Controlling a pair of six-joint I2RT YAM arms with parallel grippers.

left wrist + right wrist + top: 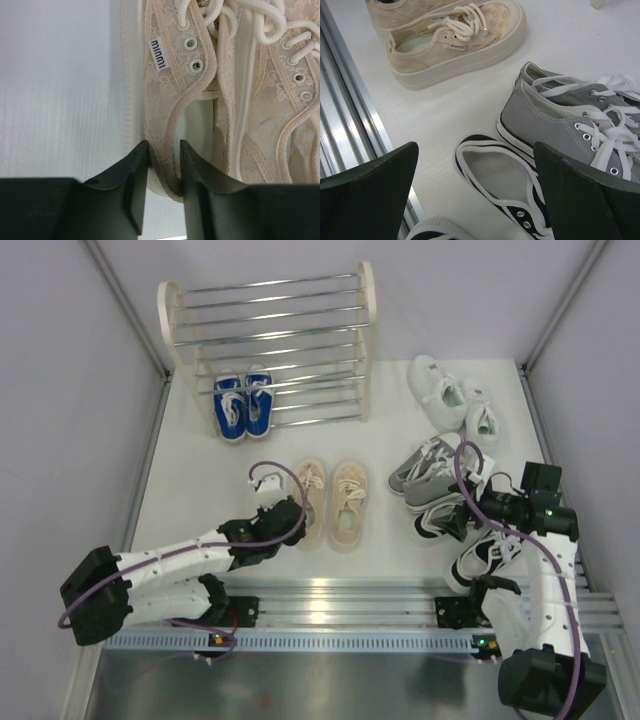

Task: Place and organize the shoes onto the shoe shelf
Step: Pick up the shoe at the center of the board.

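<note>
Lying low and stretched out on the left, with left fingers (pixel 293 510) pinched on the heel wall of a beige shoe (pixel 165 95) on the worktop (pixel 200 480). Bent up on the right, with right fingers (pixel 452 524) wide apart over a black-and-white shoe (pixel 495 175) beside the grey pair (pixel 545 120).

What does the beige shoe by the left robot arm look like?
The beige shoe is a lace-up sneaker of lacy, flowery fabric with a thick cream sole, cream laces, round metal eyelets and a small white label. It sits upright on the white table, toe towards the far edge, close beside its twin. The left end effector straddles its side wall near the heel, one finger outside and one inside.
</note>
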